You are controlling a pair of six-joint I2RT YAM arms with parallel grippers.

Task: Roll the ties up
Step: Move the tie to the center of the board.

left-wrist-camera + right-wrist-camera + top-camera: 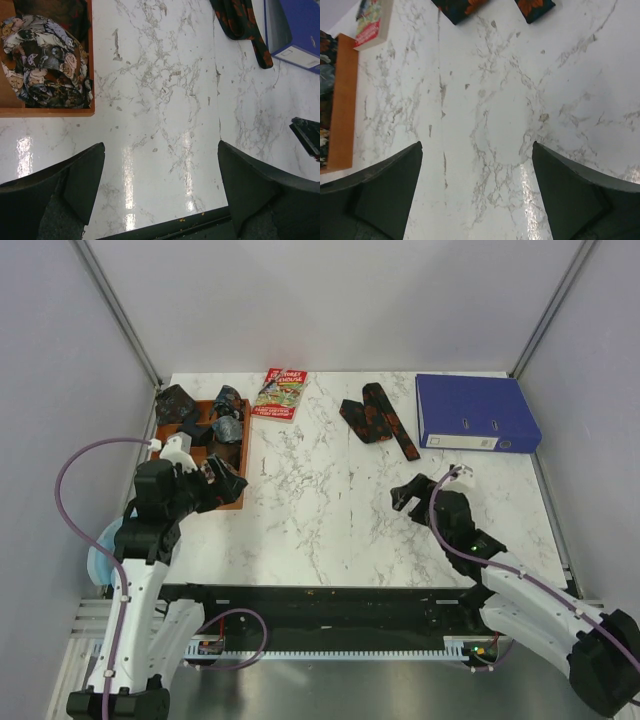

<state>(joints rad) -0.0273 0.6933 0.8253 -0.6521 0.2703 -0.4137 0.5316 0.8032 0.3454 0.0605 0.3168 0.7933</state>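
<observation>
A long black tie with orange-red blotches (376, 420) lies folded on the marble table at the back middle; its ends show in the left wrist view (240, 22) and the right wrist view (462, 7). Several small dark patterned tie bundles (225, 425) sit in an orange-brown tray (235, 502) at the left; one shows in the left wrist view (42, 60). My left gripper (212, 477) is open and empty over the tray's near right edge. My right gripper (408, 496) is open and empty over bare marble, in front of the long tie.
A blue binder (475, 412) lies at the back right, next to the long tie. A red-and-green booklet (281, 393) lies at the back, right of the tray. The table's front edge runs well in front of both grippers.
</observation>
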